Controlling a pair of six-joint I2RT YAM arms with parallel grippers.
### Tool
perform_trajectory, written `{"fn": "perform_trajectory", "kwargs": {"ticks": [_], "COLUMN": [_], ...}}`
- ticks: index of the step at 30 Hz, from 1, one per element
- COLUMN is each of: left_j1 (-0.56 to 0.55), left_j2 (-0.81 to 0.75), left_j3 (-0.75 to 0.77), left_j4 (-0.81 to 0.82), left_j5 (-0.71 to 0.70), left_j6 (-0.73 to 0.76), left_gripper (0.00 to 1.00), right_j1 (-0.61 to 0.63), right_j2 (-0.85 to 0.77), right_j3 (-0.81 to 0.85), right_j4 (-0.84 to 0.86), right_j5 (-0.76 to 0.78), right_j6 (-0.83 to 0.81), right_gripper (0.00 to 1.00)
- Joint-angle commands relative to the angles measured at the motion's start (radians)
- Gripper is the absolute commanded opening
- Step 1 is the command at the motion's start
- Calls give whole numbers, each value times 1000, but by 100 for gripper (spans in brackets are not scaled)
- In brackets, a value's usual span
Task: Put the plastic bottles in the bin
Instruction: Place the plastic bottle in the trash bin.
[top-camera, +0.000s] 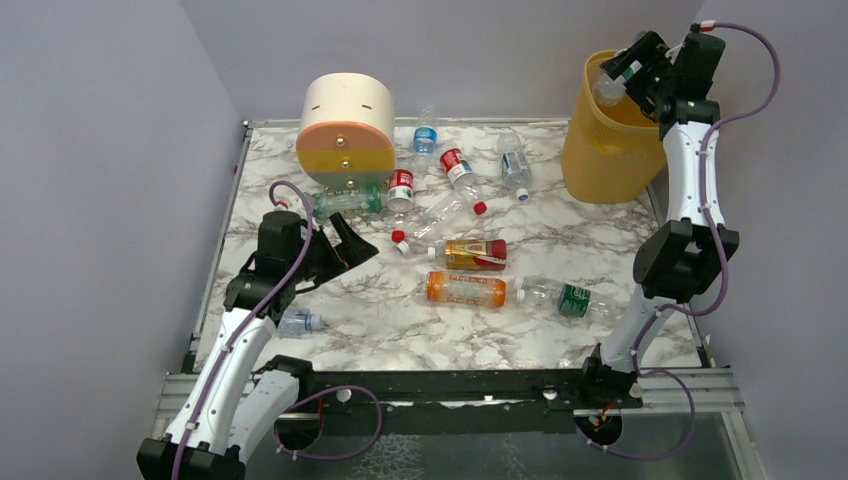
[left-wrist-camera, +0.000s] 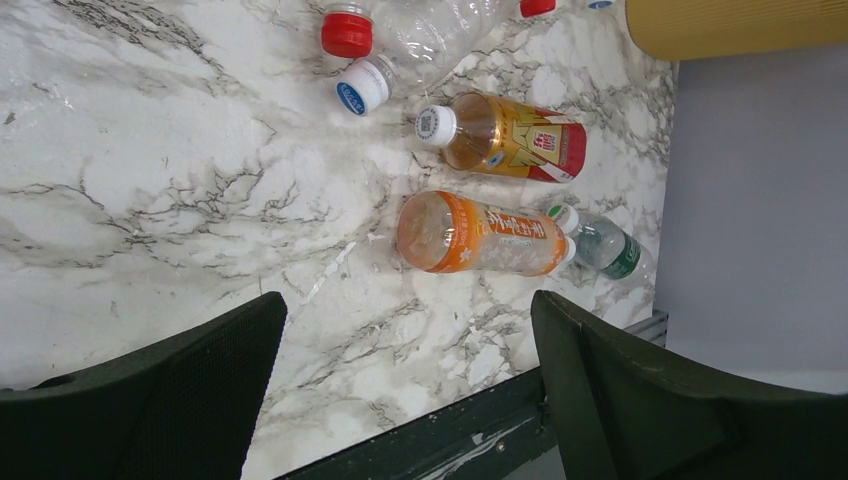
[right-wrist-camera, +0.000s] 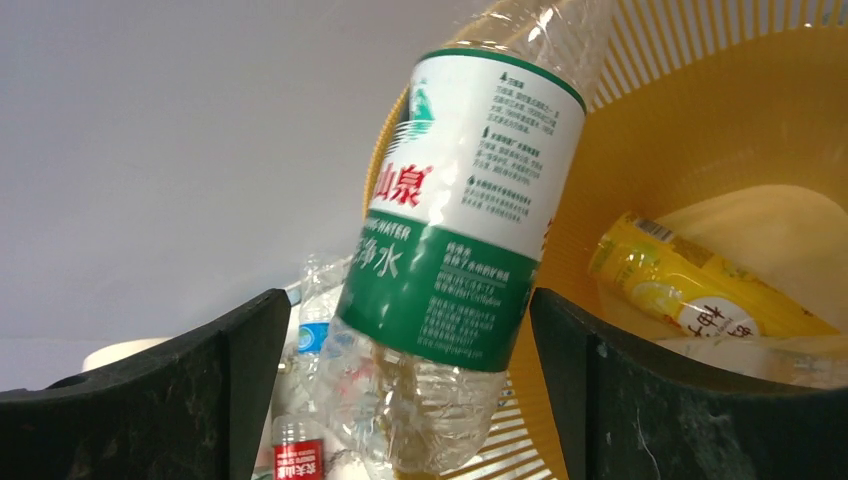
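Right gripper (right-wrist-camera: 408, 300) spread wide above the bin (right-wrist-camera: 700, 120), fingers clear of the green-label bottle (right-wrist-camera: 470, 180) between them: reads as a release into the bin. Bottle's long axis steep, upper end leaning over the bin mouth; cap unseen. Left gripper (left-wrist-camera: 408, 310) open, empty, above the table, left of the orange bottle (left-wrist-camera: 480, 235)

I think I am working in a robot test lab. Plain grey walls (top-camera: 90, 150) stand close at 9, 12 and 3 o'clock around a small marble-look table (top-camera: 360, 330). A black metal rail (top-camera: 450, 385) at 6 o'clock holds the left arm (top-camera: 235, 350) and right arm (top-camera: 690, 170).
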Motion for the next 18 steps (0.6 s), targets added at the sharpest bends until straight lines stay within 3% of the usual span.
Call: {"fn": "perform_trajectory", "kwargs": {"ticks": [1, 13, 18], "left_j1": [-3, -3, -3], "left_j2": [-26, -27, -28], "left_j3": [20, 44, 55], "left_j4": [-4, -18, -29], "left_j5": [16, 9, -1], "left_j6": [-5, 6, 6], "left_gripper": [99, 99, 99], "right_j1": [-13, -13, -8], "right_j2": [-59, -209, -313], "right_j3": [5, -88, -198], "right_j4": [-54, -41, 25], "right_j5": [61, 7, -133], "right_j6": [-3, 17, 42], "right_gripper": [94, 98, 99]}}
